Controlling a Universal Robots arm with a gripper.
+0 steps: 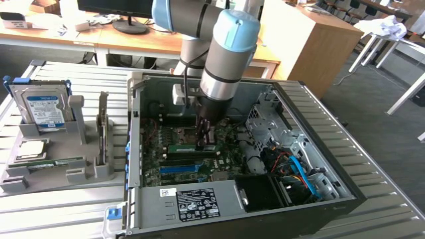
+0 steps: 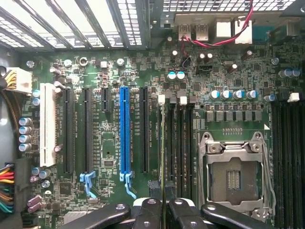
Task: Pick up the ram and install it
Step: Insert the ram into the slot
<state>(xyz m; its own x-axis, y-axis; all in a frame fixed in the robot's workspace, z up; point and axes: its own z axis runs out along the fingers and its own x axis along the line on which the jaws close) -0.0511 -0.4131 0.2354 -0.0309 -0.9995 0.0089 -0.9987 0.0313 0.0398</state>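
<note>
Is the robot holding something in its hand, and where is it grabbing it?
Yes. The hand pinches the thin green memory stick by its top edge, holding it on edge over the slots of the computer's main board.

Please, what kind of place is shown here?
Probably a robotics lab or workshop inside an office. A robot arm works in an open computer case on a slatted metal table, with wooden desks and a monitor behind.
</note>
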